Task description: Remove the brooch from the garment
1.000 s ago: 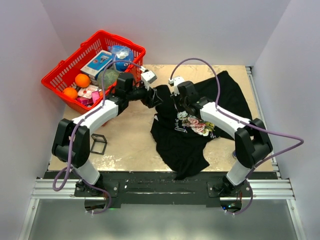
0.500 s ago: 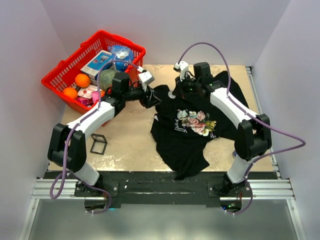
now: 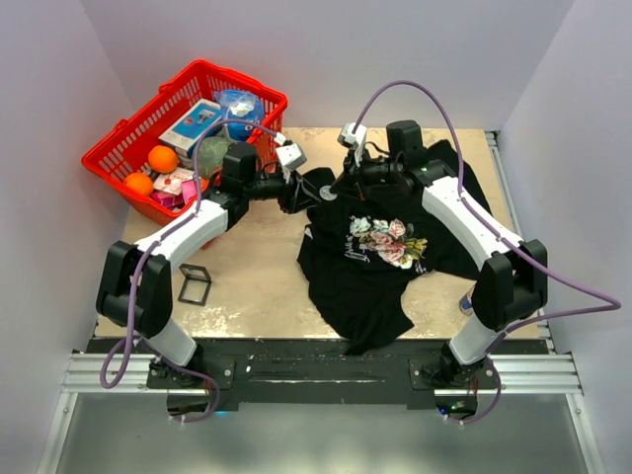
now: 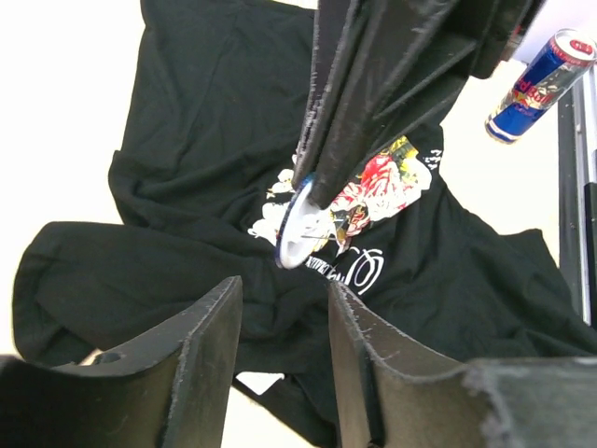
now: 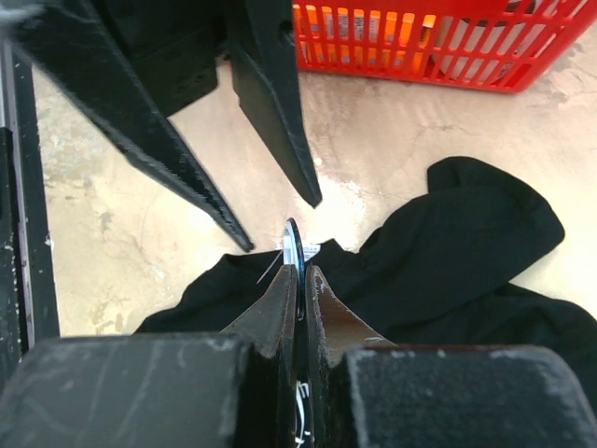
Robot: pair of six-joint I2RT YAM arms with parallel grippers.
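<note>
The garment (image 3: 365,276) is a black T-shirt with a floral print (image 3: 387,240), lying crumpled on the table. My right gripper (image 5: 300,271) is shut on the brooch (image 5: 294,245), a small round blue-rimmed disc held edge-on above the shirt's far left part, its thin pin sticking out sideways. In the left wrist view the brooch (image 4: 297,229) hangs from the right gripper's fingers (image 4: 373,93) over the print. My left gripper (image 4: 284,285) faces it from the left, open with nothing between its fingers. From above, the two grippers, left (image 3: 301,193) and right (image 3: 341,188), nearly meet at the brooch (image 3: 329,195).
A red basket (image 3: 118,148) with oranges, boxes and a blue-and-white container stands at the far left. A blue and silver drink can (image 4: 536,84) stands at the table's right edge, beside the right arm. A small black frame (image 3: 195,284) lies near the left arm.
My right arm has swung from over the print toward the far side, carrying the brooch up near the shirt's collar. The left gripper's jaws have narrowed and stay close to it.
</note>
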